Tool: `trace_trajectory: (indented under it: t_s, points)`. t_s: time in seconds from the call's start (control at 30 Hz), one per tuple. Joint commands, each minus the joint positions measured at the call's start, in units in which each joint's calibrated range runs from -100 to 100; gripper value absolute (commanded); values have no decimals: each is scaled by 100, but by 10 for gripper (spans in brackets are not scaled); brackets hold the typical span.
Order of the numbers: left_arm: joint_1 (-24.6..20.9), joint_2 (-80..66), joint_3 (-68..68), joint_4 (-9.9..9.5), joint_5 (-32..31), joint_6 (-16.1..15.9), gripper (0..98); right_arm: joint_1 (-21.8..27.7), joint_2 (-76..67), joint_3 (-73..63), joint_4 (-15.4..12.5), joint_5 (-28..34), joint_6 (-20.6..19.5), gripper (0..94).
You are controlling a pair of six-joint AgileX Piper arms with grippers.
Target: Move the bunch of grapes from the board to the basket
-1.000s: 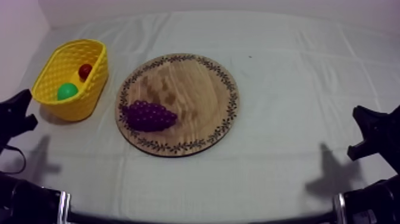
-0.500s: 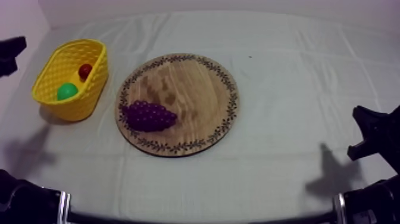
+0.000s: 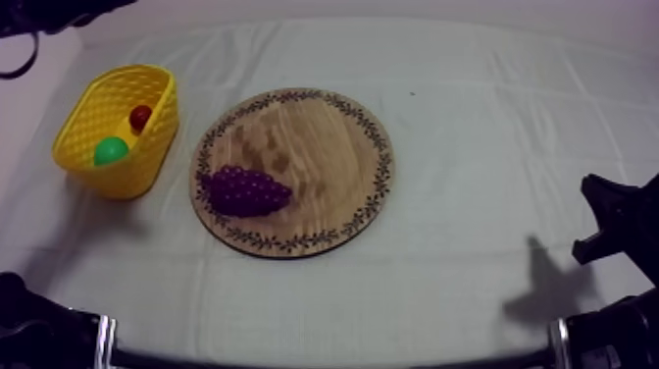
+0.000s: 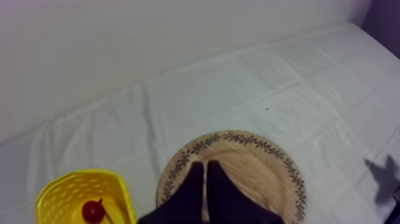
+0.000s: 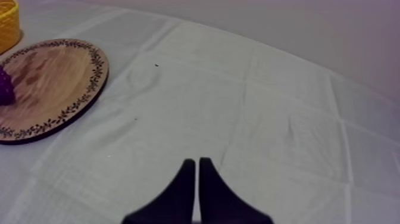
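Top view: one round wooden board (image 3: pixel 294 172) lies mid-tabletop (image 3: pixel 490 118). The one bunch of grapes (image 3: pixel 245 190) sits on it, on the side nearer the one yellow basket (image 3: pixel 118 130), which stands just beside the board. Two things lie in the basket: one small red fruit (image 3: pixel 140 118) and one green fruit (image 3: pixel 111 150).

Left wrist view: the left hand (image 4: pixel 206 165), clenched on nothing, hangs high near the far left corner, away from the board.

Right wrist view: the right hand (image 5: pixel 197 162), clenched and empty, hovers over bare tabletop, well apart from the board.

Bunch of grapes (image 5: pixel 3 86) and yellow basket (image 5: pixel 7 27) are cut off at the right wrist view's edge.
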Motion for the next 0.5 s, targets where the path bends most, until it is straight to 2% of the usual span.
trace_trajectory:
  t_s: [0.0,0.23,0.47]
  points:
    - [124,563,-303,-17,109,0,0,-2,-1,-3,1,-3,0,4]
    - [326,1497,-894,-42,584,-44,0,-2,-1,-3,1,-3,0,4]
    - [485,2311,-1031,-270,825,47,0,-2,-1,-3,1,-3,0,4]
